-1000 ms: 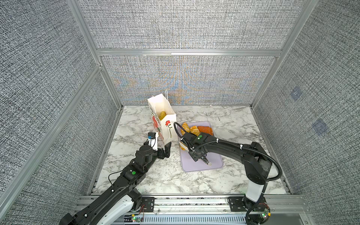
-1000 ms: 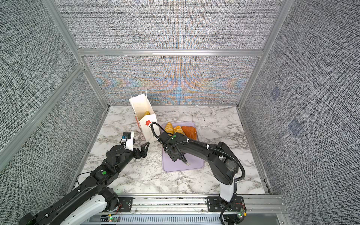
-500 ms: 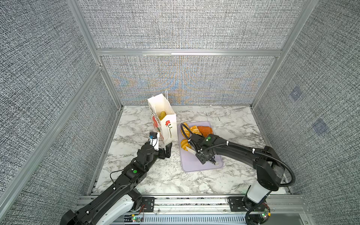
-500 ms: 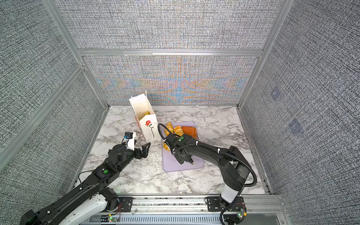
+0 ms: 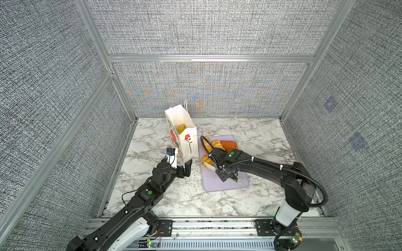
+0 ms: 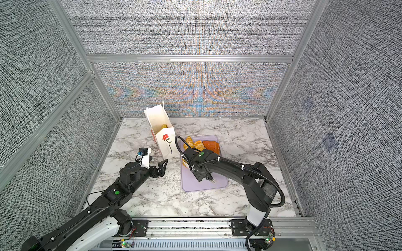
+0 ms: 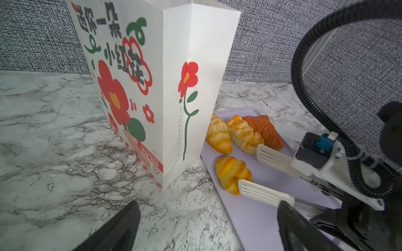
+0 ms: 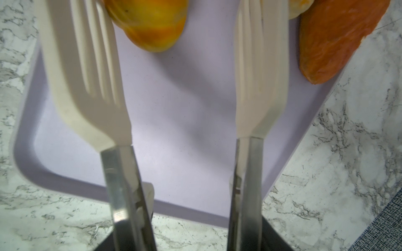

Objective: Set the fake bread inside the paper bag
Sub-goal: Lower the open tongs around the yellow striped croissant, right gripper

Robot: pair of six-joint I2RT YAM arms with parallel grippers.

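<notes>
Table (image 5: 174, 195): marble-patterned, white with grey veining, smooth.

Paper bag (image 5: 188, 143) (image 6: 166, 141) (image 7: 152, 87): tall, rectangular, matte white paper with sharp creases. It stands upright on the table, just beside the tray's long edge. A red flower on a thin stem is printed on the narrow side, and larger red blooms and dark characters on the broad side. The mouth is open; one yellow piece of fake bread (image 5: 181, 128) (image 6: 163, 126) is seen inside in both top views.

Tray (image 7: 261, 217) (image 8: 174, 108): flat, lavender, with rounded corners and a low rim. Four glossy pieces are counted on it in the left wrist view – two golden striped croissants (image 7: 218, 135) side by side at the far end, a darker orange-brown triangular piece (image 7: 264, 131) touching them, and a lone croissant (image 7: 232, 177) nearer the bag.

Right gripper (image 5: 226, 175): clamped around a pair of tongs (image 7: 272, 158) (image 8: 87, 87) with steel arms and cream slotted plastic blades. The blades are held apart, low over the tray. The lone croissant is seen at the blade tips, close against one blade – contact cannot be confirmed.

Left gripper (image 7: 207, 206): black jaws spread wide with nothing between them. It is held low over the table near the bag's foot, apart from the bag.
</notes>
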